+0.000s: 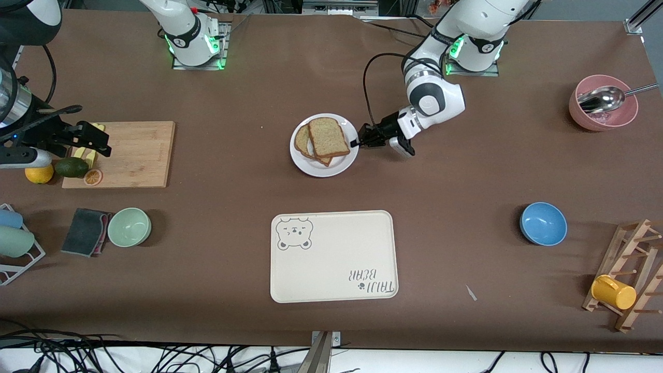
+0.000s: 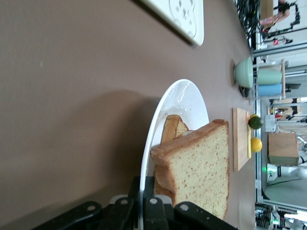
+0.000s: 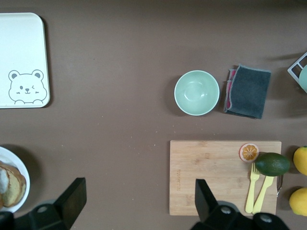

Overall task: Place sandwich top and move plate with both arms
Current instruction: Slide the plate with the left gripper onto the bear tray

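Tray (image 1: 334,256): laid at lower centre of the front view, nearest the camera — nothing on it.
Plate (image 1: 342,161): set at mid-frame, farther from the camera than the tray.
Sandwich top (image 1: 327,137): laid on the lower slice (image 1: 302,141), inside the plate.
Left gripper (image 1: 356,143): fingers clamped together on the plate's rim, at the edge toward the left arm's end.
Right gripper (image 1: 98,142): held over the cutting board (image 1: 134,154) at the upper left — fingers spread apart, nothing held.
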{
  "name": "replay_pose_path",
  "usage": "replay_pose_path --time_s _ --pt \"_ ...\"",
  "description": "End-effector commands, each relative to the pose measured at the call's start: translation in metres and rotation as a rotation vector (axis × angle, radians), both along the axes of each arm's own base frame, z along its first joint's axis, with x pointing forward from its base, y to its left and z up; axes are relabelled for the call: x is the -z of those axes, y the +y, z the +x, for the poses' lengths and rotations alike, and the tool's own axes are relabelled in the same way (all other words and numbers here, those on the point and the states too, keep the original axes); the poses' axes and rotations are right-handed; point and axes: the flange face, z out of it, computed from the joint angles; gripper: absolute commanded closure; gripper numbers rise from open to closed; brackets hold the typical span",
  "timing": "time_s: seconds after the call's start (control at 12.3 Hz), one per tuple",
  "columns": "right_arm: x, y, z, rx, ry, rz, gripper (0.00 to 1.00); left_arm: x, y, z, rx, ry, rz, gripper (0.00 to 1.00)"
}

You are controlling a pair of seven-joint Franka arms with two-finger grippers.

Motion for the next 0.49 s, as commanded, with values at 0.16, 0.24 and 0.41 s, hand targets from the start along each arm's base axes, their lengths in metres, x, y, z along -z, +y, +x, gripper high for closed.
replay_pose_path --time_s 0.16,0.24,0.41 --pt "-0.002 0.000 0.000 0.038 -0.005 -0.006 0.00 -0.030 -0.009 0.052 -0.108 -0.020 -0.084 1.00" --pt "-0.001 -0.001 0.001 0.041 -0.007 -0.005 0.00 -0.033 -0.010 0.062 -0.121 -0.028 -0.095 1.00" --pt "0.002 -0.006 0.004 0.026 -0.009 -0.023 0.00 -0.037 -0.012 0.089 -0.158 -0.040 -0.127 1.00"
